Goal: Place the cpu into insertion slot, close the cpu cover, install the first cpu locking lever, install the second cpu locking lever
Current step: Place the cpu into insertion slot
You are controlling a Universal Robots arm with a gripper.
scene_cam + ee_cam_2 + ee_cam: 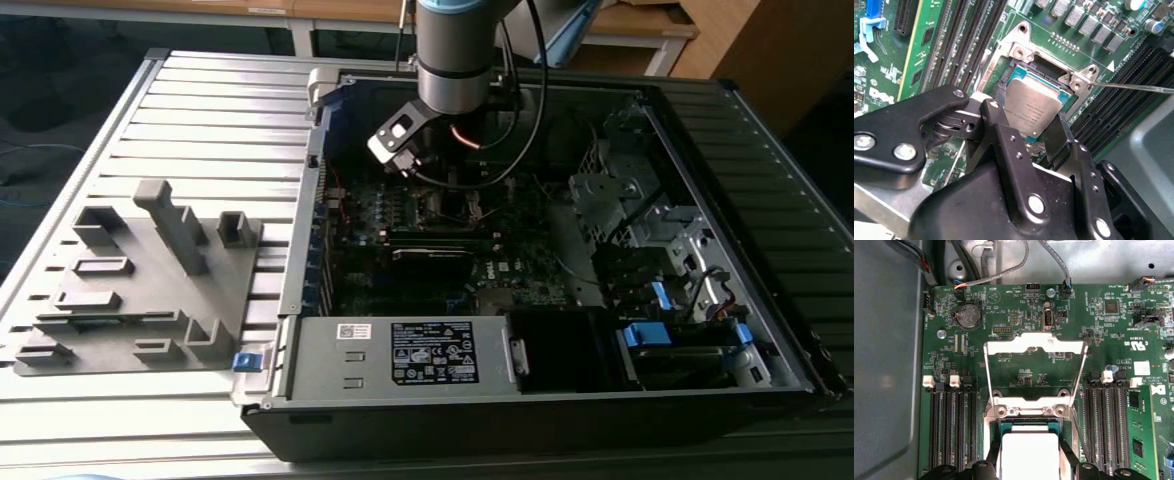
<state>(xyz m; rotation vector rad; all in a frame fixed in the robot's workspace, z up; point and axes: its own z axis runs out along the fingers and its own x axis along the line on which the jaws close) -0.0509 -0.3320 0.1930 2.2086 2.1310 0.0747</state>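
Observation:
In both wrist views the cpu [1031,102] [1030,450] is a flat square chip with a silvery top. It sits between my gripper's [1030,119] [1030,469] two black fingers [1004,145], which are shut on its opposite edges. The chip is right over the insertion slot [1041,64] [1029,426], whose dark far edge and silver rim show past it; I cannot tell whether it rests in the slot. The cpu cover [1036,342] is swung back open beyond the socket. A thin locking lever [1134,88] sticks out sideways. In the exterior view the arm [454,80] reaches down into the open computer case [534,400].
Long black memory slots [949,430] [1106,420] flank the socket on both sides. Cables [1004,270] run along the board's far edge. On the exterior view's left, a grey fixture plate [134,280] lies on the slatted table. Drive bays [667,300] fill the case's right.

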